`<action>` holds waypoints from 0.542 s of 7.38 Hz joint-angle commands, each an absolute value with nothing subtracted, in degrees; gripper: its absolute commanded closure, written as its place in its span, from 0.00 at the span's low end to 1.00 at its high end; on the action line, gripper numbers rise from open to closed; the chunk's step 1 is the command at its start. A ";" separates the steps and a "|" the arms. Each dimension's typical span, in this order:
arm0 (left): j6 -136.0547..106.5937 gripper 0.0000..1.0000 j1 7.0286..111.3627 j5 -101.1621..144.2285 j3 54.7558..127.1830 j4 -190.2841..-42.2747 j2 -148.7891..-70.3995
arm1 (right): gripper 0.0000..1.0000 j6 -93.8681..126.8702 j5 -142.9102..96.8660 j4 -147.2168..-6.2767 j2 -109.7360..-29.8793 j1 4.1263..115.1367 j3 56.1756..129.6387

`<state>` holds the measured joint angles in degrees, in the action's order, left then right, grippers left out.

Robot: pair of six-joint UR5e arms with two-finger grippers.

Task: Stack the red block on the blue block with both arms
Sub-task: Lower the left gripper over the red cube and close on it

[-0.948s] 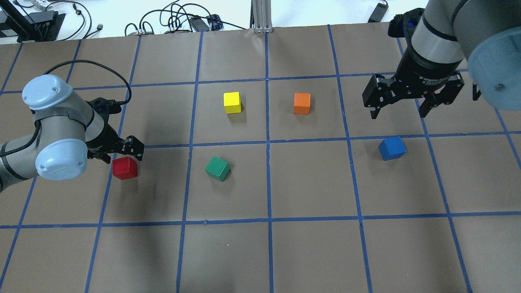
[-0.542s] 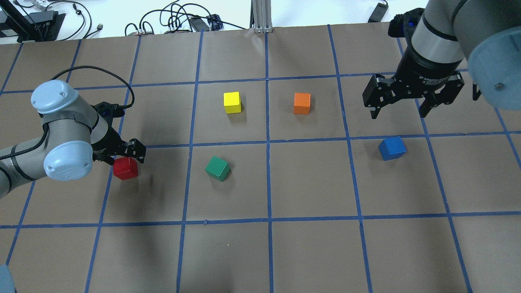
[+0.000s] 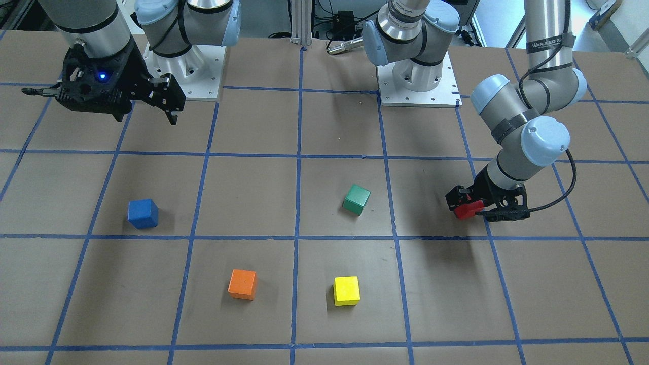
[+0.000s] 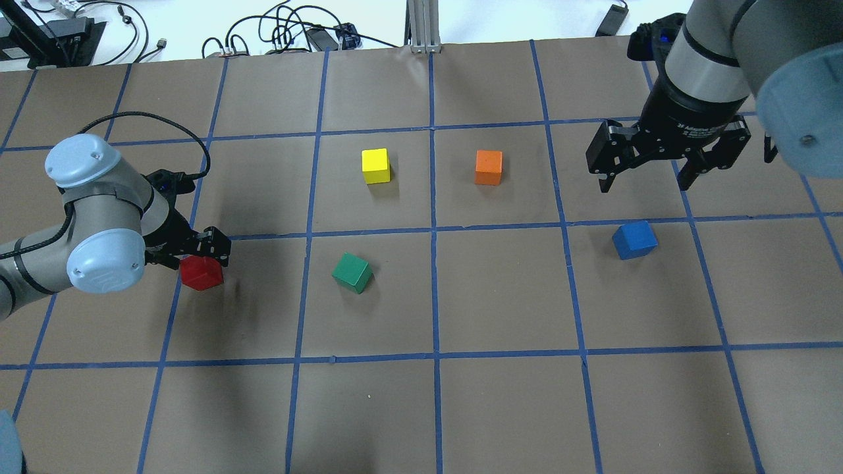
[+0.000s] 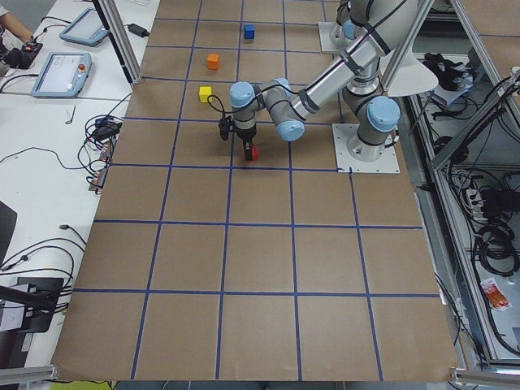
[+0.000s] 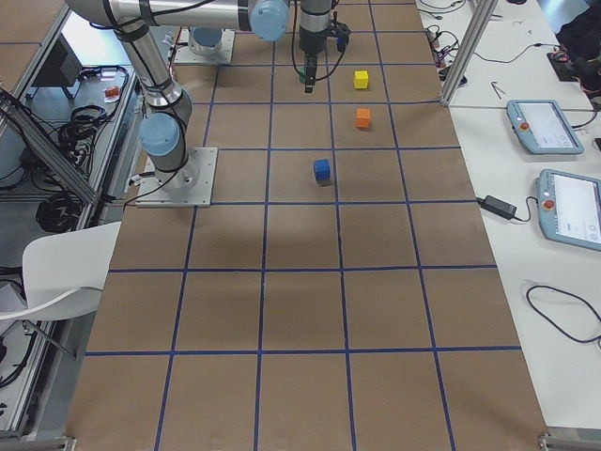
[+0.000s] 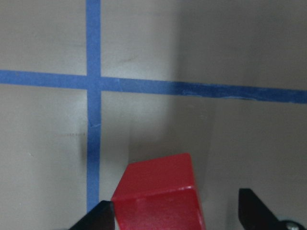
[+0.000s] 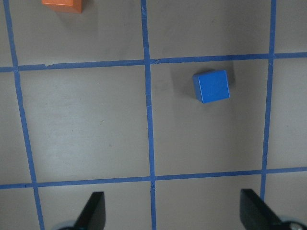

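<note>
The red block (image 4: 202, 274) lies on the table at the left; it also shows in the front-facing view (image 3: 467, 209) and the left wrist view (image 7: 160, 194). My left gripper (image 4: 195, 253) is low over it, open. Its jaws stand on either side of the block: one fingertip (image 7: 100, 218) is right beside it, the other (image 7: 254, 214) stands apart. The blue block (image 4: 635, 239) lies at the right, also in the right wrist view (image 8: 211, 86). My right gripper (image 4: 643, 179) hangs open and empty above the table, behind the blue block.
A green block (image 4: 352, 272) lies tilted between the red and blue blocks. A yellow block (image 4: 376, 166) and an orange block (image 4: 489, 167) lie farther back. Blue tape lines grid the brown table (image 4: 500, 303).
My left gripper has shifted and come down around the red block, which now sits between its fingers. The right arm and all blocks have stayed where they were.
</note>
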<state>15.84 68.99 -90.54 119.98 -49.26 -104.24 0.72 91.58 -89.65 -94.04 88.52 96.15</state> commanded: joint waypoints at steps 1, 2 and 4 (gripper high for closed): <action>15.73 0.00 69.08 -91.40 119.88 -49.39 -103.89 | 0.00 0.79 91.58 -89.56 -94.13 88.59 96.15; 15.73 0.00 69.08 -91.41 120.06 -49.31 -104.15 | 0.00 0.79 91.67 -89.56 -94.13 88.59 96.15; 15.73 0.08 69.08 -91.23 120.23 -49.39 -104.41 | 0.00 0.79 91.58 -89.21 -94.13 88.59 96.15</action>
<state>15.73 69.07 -91.26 120.11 -49.33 -104.26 0.79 91.60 -89.49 -94.13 88.59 96.15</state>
